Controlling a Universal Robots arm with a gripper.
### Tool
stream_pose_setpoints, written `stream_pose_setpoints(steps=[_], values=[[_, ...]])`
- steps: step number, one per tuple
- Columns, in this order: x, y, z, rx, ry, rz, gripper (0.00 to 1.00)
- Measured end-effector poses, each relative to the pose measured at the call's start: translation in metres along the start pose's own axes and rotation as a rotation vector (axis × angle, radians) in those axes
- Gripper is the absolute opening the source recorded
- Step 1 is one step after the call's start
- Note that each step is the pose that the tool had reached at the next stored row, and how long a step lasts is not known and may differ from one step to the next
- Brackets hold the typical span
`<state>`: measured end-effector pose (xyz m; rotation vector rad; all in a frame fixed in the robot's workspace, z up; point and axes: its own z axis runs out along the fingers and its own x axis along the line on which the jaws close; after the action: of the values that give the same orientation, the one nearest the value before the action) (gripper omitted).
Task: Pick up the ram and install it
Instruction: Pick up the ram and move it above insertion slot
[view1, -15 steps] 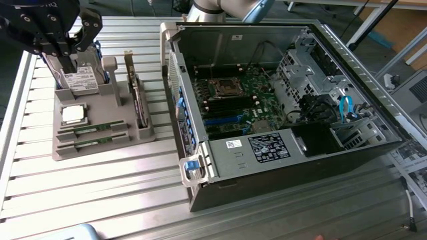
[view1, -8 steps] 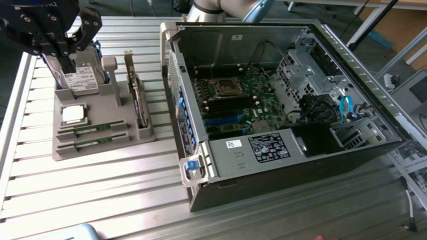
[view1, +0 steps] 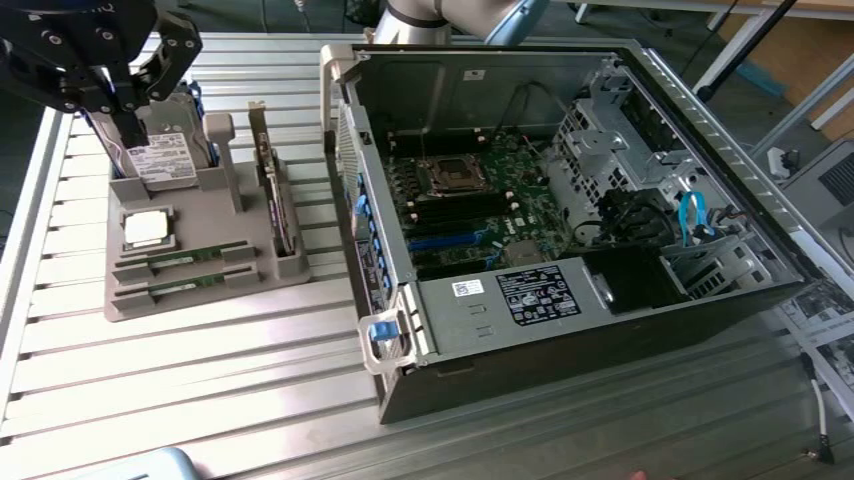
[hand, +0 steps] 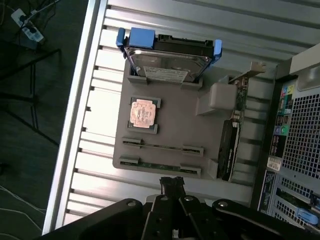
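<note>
Two green ram sticks lie in slots at the front of a grey holder (view1: 200, 225): one ram stick (view1: 187, 258) and a second (view1: 184, 286) beside it. In the wrist view they appear as one ram stick (hand: 162, 147) and the other (hand: 160, 165). My black gripper (view1: 124, 135) hangs shut and holding nothing above the holder's front end, by the ram sticks. In the wrist view my gripper (hand: 172, 184) sits just off the holder's edge nearest the second stick, fingers together.
The holder also carries a silver processor chip (view1: 147, 228) and an upright dark expansion card (view1: 274, 200). On the exterior view's right lies an open computer case (view1: 400, 330) with its motherboard (view1: 481, 190) exposed. All of it rests on a slatted metal table (view1: 200, 390).
</note>
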<state>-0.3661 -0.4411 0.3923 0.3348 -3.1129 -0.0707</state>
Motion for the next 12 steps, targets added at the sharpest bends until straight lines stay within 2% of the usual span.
stream_pose_setpoints(steps=[4,6,12], values=[[0.0000,0.0000,0.0000,-0.0013,0.0087,-0.043,0.11],[0.0000,0.0000,0.0000,-0.0022,0.0151,-0.074,0.11],[0.0000,0.0000,0.0000,-0.0042,0.0275,-0.127,0.11]])
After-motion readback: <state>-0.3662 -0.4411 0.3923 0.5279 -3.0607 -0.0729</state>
